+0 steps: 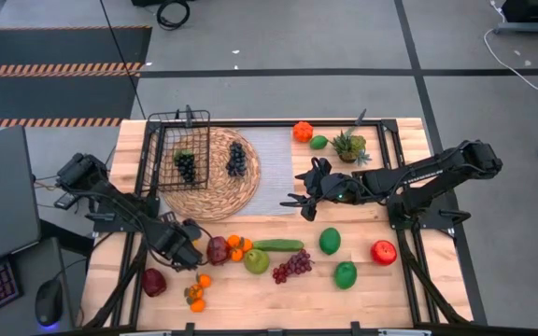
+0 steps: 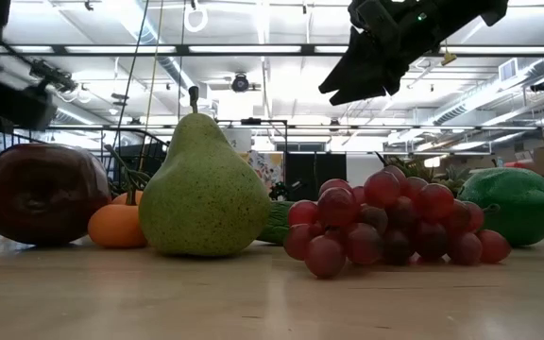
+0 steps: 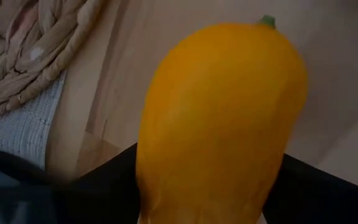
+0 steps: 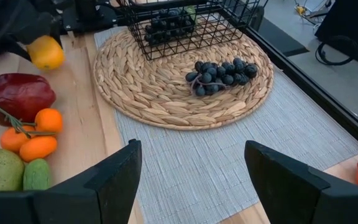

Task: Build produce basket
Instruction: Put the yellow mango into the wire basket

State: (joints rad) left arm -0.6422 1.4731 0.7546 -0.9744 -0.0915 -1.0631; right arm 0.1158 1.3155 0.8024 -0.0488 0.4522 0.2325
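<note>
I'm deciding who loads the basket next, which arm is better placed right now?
Left, probably. The left gripper is already shut on the yellow mango beside the woven mat, near the basket. The right gripper is open and empty.

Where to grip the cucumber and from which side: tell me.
Take the cucumber across its middle, coming straight down from above. It lies flat and lengthwise across the table, so its narrow width fits between open fingers. The mandarins crowd one end and the pear sits close beside it; the open right gripper is nearest.
</note>
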